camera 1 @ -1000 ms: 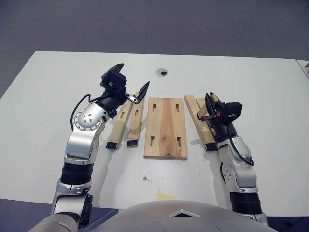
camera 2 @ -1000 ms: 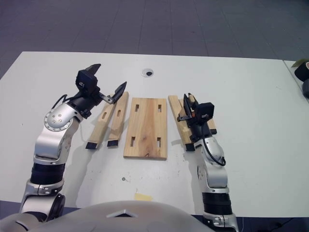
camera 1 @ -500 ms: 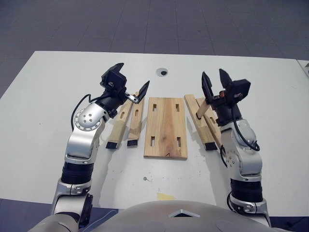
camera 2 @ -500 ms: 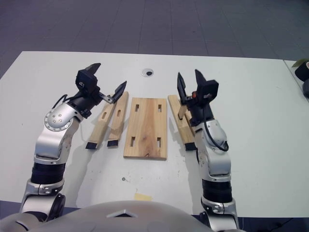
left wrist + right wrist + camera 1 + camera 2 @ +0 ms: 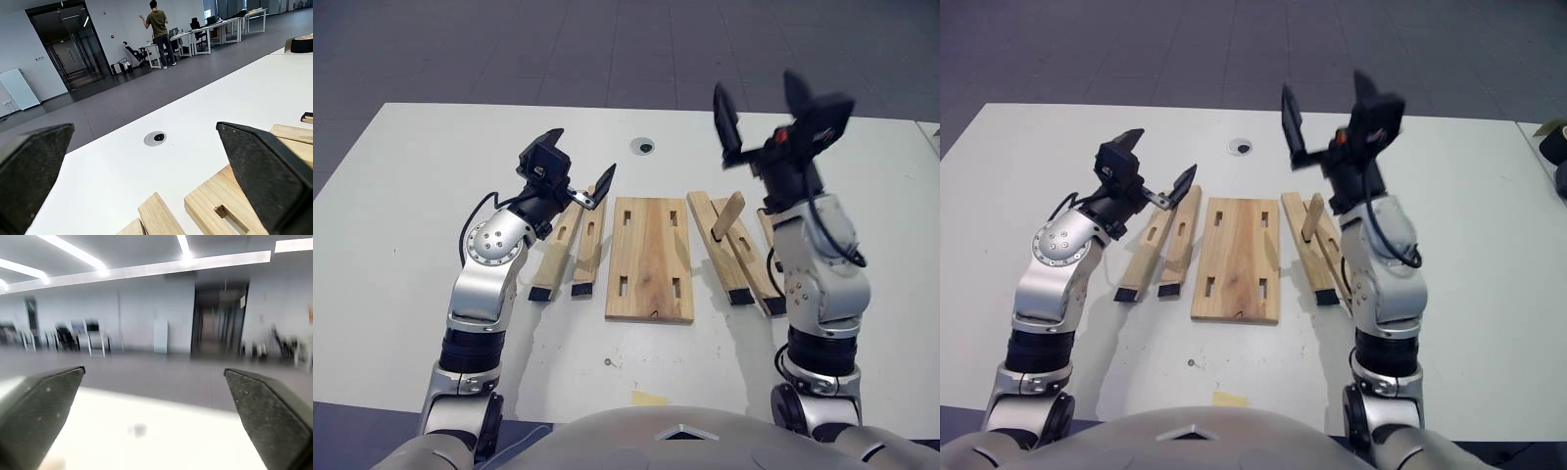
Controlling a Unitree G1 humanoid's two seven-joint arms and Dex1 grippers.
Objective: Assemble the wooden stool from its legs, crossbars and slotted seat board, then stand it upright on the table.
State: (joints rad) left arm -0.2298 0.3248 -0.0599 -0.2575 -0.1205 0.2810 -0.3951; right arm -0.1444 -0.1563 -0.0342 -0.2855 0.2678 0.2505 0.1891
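Slotted pale wooden seat board [image 5: 649, 258] flat on white table [image 5: 411, 196], left hand [image 5: 579, 159] spread over 2 wooden legs [image 5: 589, 245], right hand [image 5: 756, 93] spread aloft

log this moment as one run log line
left claw: open, above left legs | right claw: open, high above right legs | seat board: flat between them, slots empty

Right gripper [image 5: 756, 90] up, off the legs [image 5: 720, 255]
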